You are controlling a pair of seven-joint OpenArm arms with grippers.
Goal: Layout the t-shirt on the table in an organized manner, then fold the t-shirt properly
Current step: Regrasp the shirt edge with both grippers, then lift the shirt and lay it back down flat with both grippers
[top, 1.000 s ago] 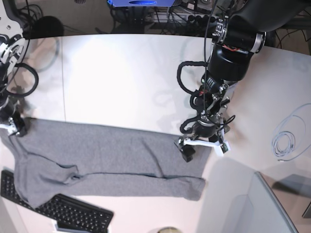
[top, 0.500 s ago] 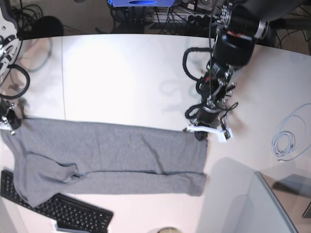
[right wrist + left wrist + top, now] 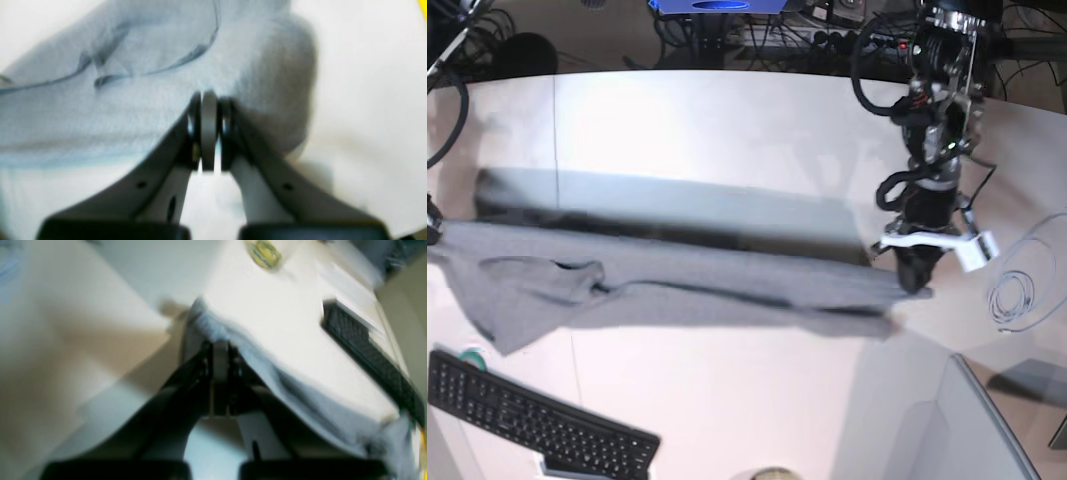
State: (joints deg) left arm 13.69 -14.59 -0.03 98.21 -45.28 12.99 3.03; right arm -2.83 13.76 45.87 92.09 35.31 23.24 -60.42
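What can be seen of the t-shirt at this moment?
The t-shirt is heather-grey soft knit, stretched into a long band and lifted above the white table, where it casts a dark shadow. The left pincer is shut on one end and the right pincer on the other, at the base view's left edge. A loose flap droops near the right pincer's end, and wrinkles run along the cloth. Both wrist views are blurred.

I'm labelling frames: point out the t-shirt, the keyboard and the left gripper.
t-shirt [image 3: 687, 285]: base view, middle of the lifted grey fabric.
keyboard [image 3: 537, 425]: base view, middle of its keys.
left gripper [image 3: 914, 275]: base view, tip pinching the t-shirt.
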